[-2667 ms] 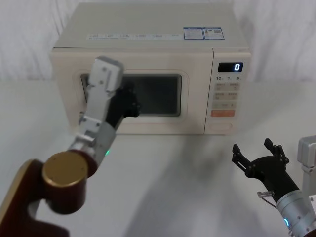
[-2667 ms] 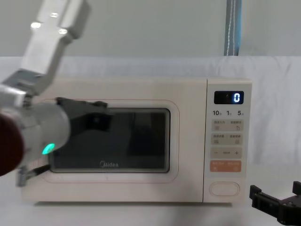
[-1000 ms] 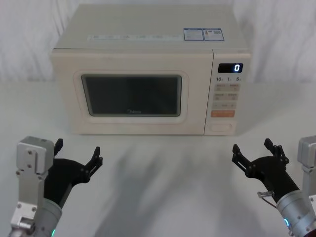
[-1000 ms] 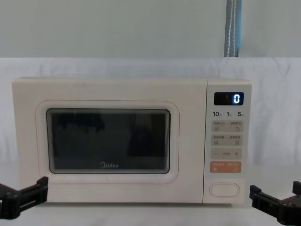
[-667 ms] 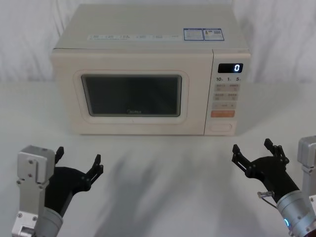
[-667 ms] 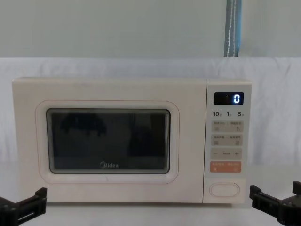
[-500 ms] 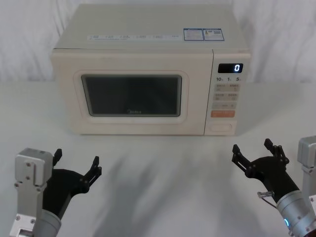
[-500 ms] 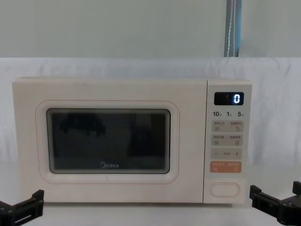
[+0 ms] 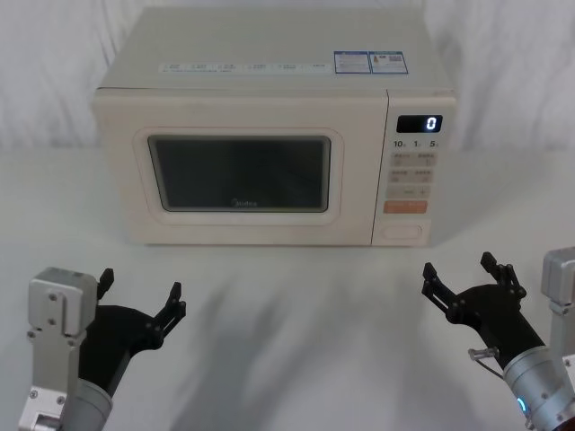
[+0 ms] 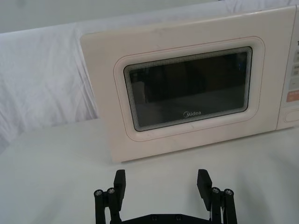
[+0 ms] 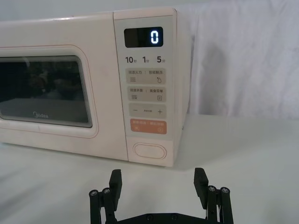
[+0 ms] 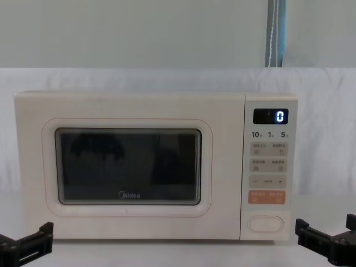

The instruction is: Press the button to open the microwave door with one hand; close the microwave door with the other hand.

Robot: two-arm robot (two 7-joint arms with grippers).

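Note:
The cream microwave door [image 9: 238, 175] with its dark window is closed flush against the oven; it also shows in the chest view [image 12: 128, 167] and the left wrist view [image 10: 187, 91]. The wide oval button [image 9: 402, 232] sits at the bottom of the control panel, seen close in the right wrist view [image 11: 149, 151]. My left gripper [image 9: 142, 285] hovers low at the front left, open and holding nothing, facing the door [image 10: 161, 173]. My right gripper [image 9: 456, 263] is open at the front right, well short of the button [image 11: 158, 171].
The microwave stands on a table covered in white cloth [image 9: 296, 305], with white drapery behind. The display [image 9: 420, 123] reads 0, and an orange key [image 9: 405, 206] lies just above the button. Open tabletop lies between the grippers and the oven.
The left arm has drawn back from the door's window, down to the front left of the table, and settled there. The right arm has not moved. The door stays closed.

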